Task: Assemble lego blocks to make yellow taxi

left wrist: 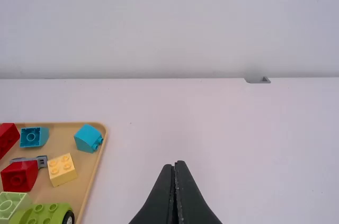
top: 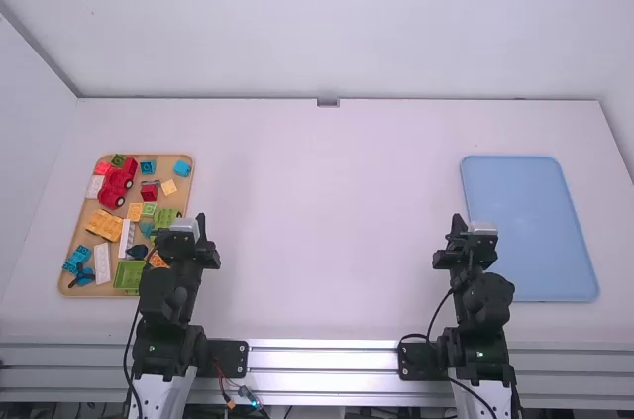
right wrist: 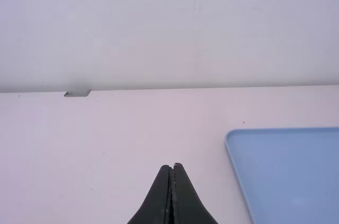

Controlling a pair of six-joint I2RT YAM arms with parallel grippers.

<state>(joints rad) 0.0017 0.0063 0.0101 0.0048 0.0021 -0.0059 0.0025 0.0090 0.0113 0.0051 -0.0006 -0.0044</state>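
The tan tray (top: 186, 203), a shallow round-cornered rectangle, carries the lego blocks. Near its far right corner lies a glossy blue sloped block (left wrist: 86, 137); closer in on the tray sits a pale yellow block (left wrist: 62, 169) with round raised studs. Left of that is a red sloped block (left wrist: 20, 176), and nearer the robot a lime green wheeled base (left wrist: 46, 213). Along the tray's left part rest a chunky red vehicle-shaped piece (top: 117, 183) and, nearer the robot, a ridged yellow-orange piece (top: 104, 225).

The left gripper (top: 201, 224), matte black, is clenched on nothing just beside the tray's right edge. The right gripper (top: 458, 224) is well apart, to the tray's right, its tapered fingers pressed together too. Farther right of the tray lies a smooth blue tray (top: 530, 231) with rounded corners.
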